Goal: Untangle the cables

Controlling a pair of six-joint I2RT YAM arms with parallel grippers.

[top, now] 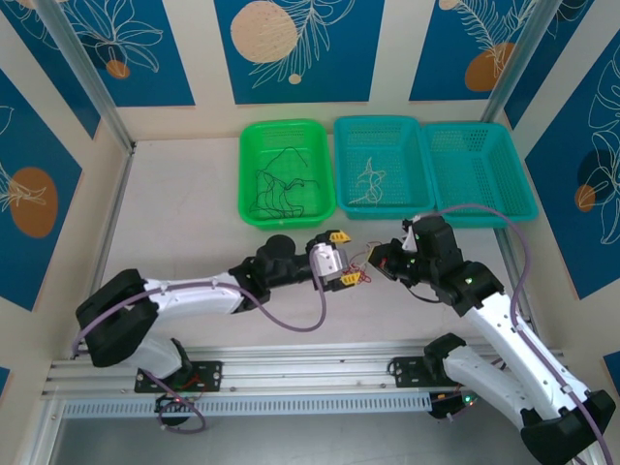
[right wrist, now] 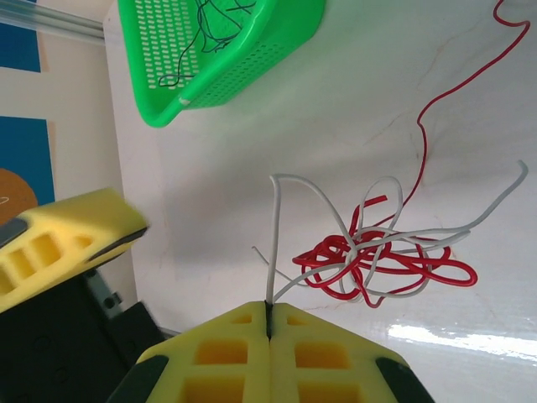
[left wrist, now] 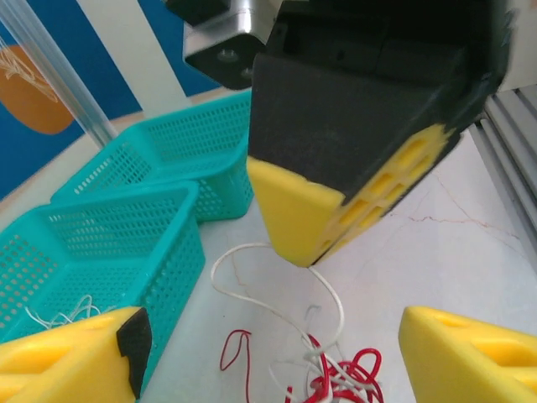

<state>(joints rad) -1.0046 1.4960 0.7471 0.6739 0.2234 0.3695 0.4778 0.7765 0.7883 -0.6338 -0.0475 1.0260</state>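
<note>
Looking light and floppy, the cables [right wrist: 369, 260] want pinching close to where they cross; right hand [right wrist: 268, 315] clamps a white strand [right wrist: 275, 235], left hand [left wrist: 268, 353] gapes.

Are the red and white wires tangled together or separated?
Tangled: the white wire threads through loops of the red wire in one clump; the right gripper pinches a white loop.
</note>
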